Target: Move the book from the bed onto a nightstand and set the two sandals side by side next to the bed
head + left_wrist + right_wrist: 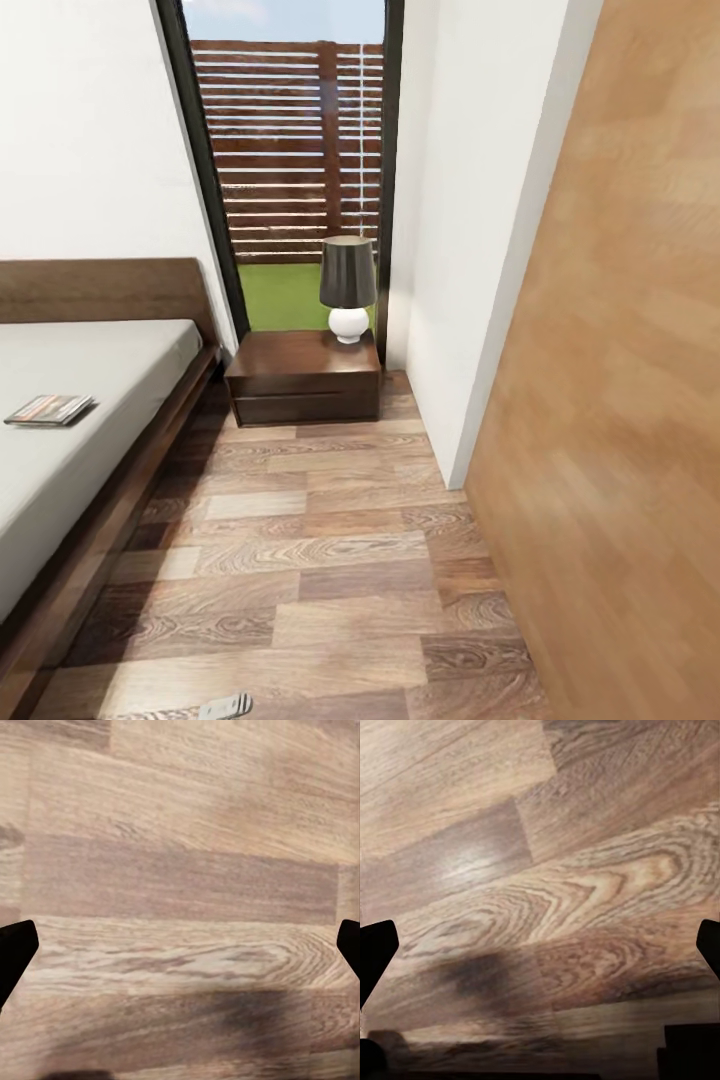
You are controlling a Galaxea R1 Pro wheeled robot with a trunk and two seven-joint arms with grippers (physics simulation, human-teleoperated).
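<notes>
I see the book (48, 409) lying on the bed (90, 440); the nightstand (304, 377) stands beside it; both hands, left (180, 945) and right (540, 945), gape wide over the floor (320, 560).

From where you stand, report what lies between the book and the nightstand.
In the head view: mattress, then the bed frame's edge, between book and nightstand.

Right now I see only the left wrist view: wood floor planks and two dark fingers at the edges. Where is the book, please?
Observer: The book lies flat on the bed, at the left of the head view.
Operator: Is a nightstand near?
Observer: Yes, a nightstand stands beside the headboard, under the window.
Operator: Is its top free?
Observer: Partly. A lamp stands on its far right part; the rest looks bare.
</notes>
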